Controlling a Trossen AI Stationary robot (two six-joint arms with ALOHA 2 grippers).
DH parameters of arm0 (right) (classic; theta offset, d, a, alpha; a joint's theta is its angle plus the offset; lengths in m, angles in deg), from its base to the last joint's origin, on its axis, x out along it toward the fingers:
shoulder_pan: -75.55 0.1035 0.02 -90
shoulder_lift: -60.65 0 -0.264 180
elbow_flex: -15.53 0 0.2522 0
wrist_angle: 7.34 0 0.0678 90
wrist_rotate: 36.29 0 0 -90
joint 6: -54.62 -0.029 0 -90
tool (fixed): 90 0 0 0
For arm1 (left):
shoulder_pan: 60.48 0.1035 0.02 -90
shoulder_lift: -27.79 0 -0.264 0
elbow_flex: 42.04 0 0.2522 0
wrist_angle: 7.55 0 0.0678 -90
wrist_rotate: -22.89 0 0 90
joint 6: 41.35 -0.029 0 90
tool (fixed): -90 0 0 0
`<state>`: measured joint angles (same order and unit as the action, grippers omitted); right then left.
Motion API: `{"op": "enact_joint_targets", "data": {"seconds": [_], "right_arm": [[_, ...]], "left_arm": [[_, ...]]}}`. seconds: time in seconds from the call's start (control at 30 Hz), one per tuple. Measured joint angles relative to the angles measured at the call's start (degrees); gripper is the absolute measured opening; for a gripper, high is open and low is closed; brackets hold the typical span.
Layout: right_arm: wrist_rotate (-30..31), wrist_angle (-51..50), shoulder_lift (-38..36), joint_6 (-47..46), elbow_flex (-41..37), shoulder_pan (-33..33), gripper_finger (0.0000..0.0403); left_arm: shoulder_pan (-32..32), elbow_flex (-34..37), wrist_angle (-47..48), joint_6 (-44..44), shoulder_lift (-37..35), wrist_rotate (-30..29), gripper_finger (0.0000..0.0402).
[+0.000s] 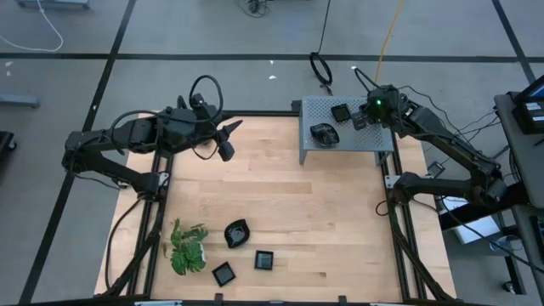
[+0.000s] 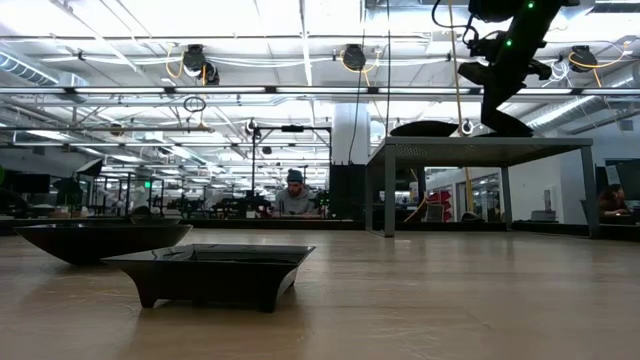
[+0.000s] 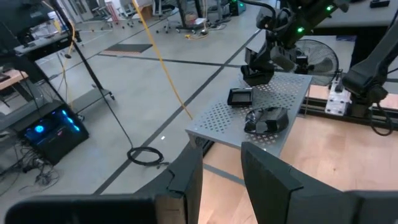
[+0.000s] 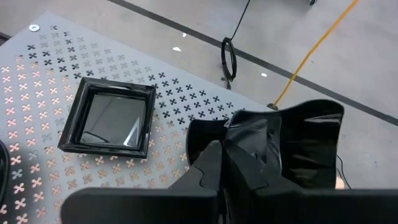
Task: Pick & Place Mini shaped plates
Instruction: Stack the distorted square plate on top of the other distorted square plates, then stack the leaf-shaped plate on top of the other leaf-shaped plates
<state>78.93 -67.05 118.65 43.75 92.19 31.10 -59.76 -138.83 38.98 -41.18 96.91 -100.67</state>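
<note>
The right gripper (image 4: 233,158) hangs over the perforated grey shelf (image 1: 316,110), its jaws pinching the rim of a black plate (image 4: 292,146). Just beside them a square plate (image 4: 112,116) lies flat on the shelf. The left gripper (image 3: 221,177) waits above the tabletop (image 1: 289,195), jaws parted, holding nothing. Three more plates (image 1: 237,233) lie on the tabletop, well apart from both.

The scene is evenly and brightly lit by ceiling strip lights (image 2: 300,90). Glare is seen on the glossy floor (image 1: 272,68). The nearest black dish (image 2: 210,272) is slightly blurred.
</note>
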Motion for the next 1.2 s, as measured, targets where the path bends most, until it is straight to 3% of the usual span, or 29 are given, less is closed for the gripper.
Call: {"op": "enact_joint_targets", "data": {"seconds": [0.23, 0.57, 0.7, 0.8, 0.97, 1.1, 1.2], "right_arm": [[0.0, 0.3, 0.0, 0.1, 0.0, 0.0, 0.0055], [0.0, 7.4, -0.9, 7.5, 0.0, 0.5, 0.0123], [-1.0, 14.7, -1.8, 7.5, 0.0, 1.7, 0.0124], [-5.9, 20.5, -2.5, 8.8, 0.0, 2.5, 0.0119], [-15.7, 29.5, -3.2, 10.2, 0.0, 3.8, 0.0112], [-21.3, 35.5, -3.0, 10.3, 0.0, 5.0, 0.0112], [-23.5, 38.1, -2.8, 10.3, 0.0, 5.8, 0.0111]], "left_arm": [[0.0, 0.0, 0.0, 0.0, 0.0, 0.0, 0.0115], [0.0, 0.0, 0.8, 0.2, 0.0, 0.0, 0.0115], [0.0, 0.0, 6.2, 2.2, 0.4, -0.1, 0.0115], [0.0, 0.0, 15.0, 8.7, 0.7, 1.0, 0.0115], [0.0, 0.3, 30.3, 23.9, 2.1, 11.4, 0.0115], [-0.2, 4.7, 32.9, 29.9, 2.7, 24.1, 0.0115], [-0.7, 9.8, 29.6, 32.9, 3.3, 32.0, 0.0115]]}}
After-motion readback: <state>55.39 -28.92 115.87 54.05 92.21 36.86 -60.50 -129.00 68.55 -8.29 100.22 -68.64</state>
